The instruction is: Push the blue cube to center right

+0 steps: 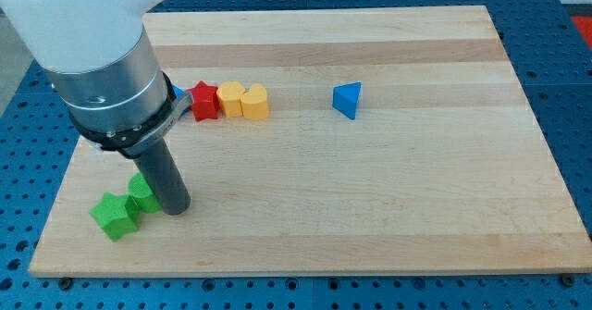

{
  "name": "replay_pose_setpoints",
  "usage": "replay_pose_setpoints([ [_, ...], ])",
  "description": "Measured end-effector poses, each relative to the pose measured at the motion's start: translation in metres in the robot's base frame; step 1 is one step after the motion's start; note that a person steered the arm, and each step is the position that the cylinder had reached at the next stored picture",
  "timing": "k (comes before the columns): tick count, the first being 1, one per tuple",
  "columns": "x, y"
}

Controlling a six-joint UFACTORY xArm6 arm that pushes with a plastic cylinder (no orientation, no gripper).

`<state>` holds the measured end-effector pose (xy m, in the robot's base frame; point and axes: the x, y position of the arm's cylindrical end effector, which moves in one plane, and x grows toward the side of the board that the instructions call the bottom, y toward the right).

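A small piece of a blue block (177, 93) shows at the arm's edge, just left of the red star (204, 102); the rest is hidden, so I cannot make out its shape. My tip (175, 208) rests on the board at the lower left, well below that blue piece. The tip touches or nearly touches a green block (141, 192) on its left. A blue triangular block (348, 99) lies alone right of the board's middle, toward the top.
Two yellow blocks (229, 98) (255, 101) sit in a row right of the red star. A second green block (116, 216) lies near the board's lower-left edge. The wide arm body (92, 51) covers the board's upper left.
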<state>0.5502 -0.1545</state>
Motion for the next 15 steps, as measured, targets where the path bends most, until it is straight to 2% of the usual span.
replay_pose_setpoints([
  [2, -0.004, 0.012],
  [3, -0.024, 0.045],
  [7, -0.158, 0.167],
  [8, -0.167, 0.208],
  [9, -0.167, 0.228],
  [12, -0.148, 0.237],
  [14, -0.108, 0.242],
  [15, -0.103, 0.26],
])
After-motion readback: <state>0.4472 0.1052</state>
